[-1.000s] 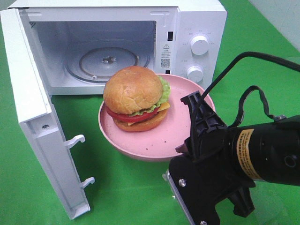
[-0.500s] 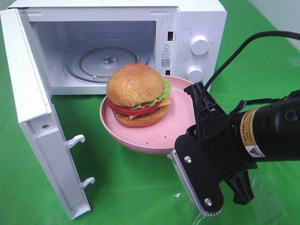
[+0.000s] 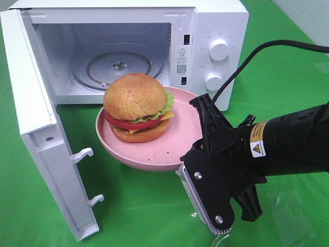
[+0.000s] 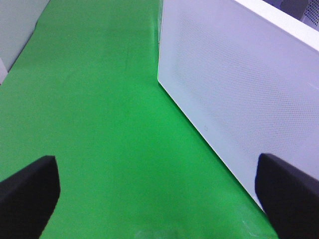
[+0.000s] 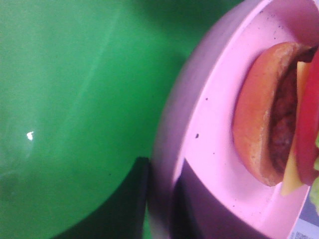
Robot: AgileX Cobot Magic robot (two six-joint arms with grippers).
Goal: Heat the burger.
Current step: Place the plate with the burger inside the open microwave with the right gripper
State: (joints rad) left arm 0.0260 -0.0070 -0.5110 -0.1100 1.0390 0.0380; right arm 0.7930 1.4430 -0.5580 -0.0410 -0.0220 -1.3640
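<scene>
The burger [image 3: 136, 105], with a golden bun, lettuce, tomato and cheese, sits on a pink plate [image 3: 177, 139] just in front of the open microwave [image 3: 216, 20]. My right gripper [image 3: 201, 148] is shut on the plate's near right rim. In the right wrist view its dark fingers [image 5: 124, 209] pinch the rim of the plate [image 5: 214, 124], one inside and one outside, with the burger [image 5: 264, 114] beyond. My left gripper [image 4: 159, 199] is open and empty, low over the green cloth beside the outer face of the microwave door [image 4: 239, 79]. It does not show in the high view.
The microwave door [image 3: 36, 118] swings wide open to the left, its two latch hooks [image 3: 87, 154] sticking out. A glass turntable [image 3: 118, 67] lies inside the cavity. Two knobs [image 3: 218, 49] are on the right panel. Green cloth [image 3: 133, 206] covers the table.
My right gripper has carried the plate and burger to the left, nearer the middle of the microwave opening. The left gripper has stayed open.
</scene>
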